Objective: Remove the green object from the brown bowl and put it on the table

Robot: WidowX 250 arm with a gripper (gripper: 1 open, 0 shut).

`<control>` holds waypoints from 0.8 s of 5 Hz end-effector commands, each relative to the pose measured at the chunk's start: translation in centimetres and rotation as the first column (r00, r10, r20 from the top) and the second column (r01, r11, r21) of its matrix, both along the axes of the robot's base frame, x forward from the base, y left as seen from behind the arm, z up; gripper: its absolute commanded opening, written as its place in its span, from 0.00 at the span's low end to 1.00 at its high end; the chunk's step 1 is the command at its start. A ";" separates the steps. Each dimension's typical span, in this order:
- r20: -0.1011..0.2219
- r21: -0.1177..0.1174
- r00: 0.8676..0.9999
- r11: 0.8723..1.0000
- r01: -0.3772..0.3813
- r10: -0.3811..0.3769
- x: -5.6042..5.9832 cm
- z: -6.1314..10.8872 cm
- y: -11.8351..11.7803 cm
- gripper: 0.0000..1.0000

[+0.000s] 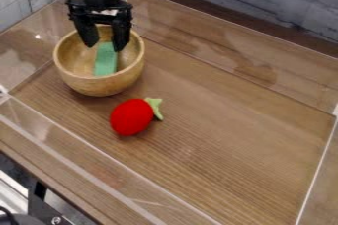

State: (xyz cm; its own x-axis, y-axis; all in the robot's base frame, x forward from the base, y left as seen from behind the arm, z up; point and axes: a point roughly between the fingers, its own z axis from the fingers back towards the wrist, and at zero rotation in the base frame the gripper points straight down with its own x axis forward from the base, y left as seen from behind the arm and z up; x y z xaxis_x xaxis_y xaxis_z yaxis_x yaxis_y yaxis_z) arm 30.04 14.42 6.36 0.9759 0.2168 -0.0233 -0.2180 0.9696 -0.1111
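Observation:
A light green flat bar lies inside the round tan wooden bowl at the left of the wood-grain table. My black gripper points straight down over the bowl's far side, open, with one finger on each side of the bar's upper end. Nothing is gripped. The gripper hides the bar's top end.
A red strawberry-like toy with a small green leaf lies on the table in front and to the right of the bowl. Clear acrylic walls edge the tabletop on all sides.

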 end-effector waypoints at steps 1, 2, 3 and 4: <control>0.073 0.033 0.997 0.999 -0.020 0.018 0.3 3.0 1.2 1.00; 0.082 0.034 0.996 0.998 -0.048 0.045 0.1 3.5 2.6 1.00; 0.088 0.032 0.987 0.990 -0.139 0.136 0.0 3.9 3.8 1.00; 0.069 0.042 0.990 0.991 -0.123 0.120 0.1 3.1 3.5 1.00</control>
State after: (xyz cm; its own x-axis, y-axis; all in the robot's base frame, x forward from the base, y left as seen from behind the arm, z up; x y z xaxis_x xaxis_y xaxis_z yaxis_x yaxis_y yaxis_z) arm 29.67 17.64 7.74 0.9446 0.3283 0.0021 -0.3265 0.9399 -0.1003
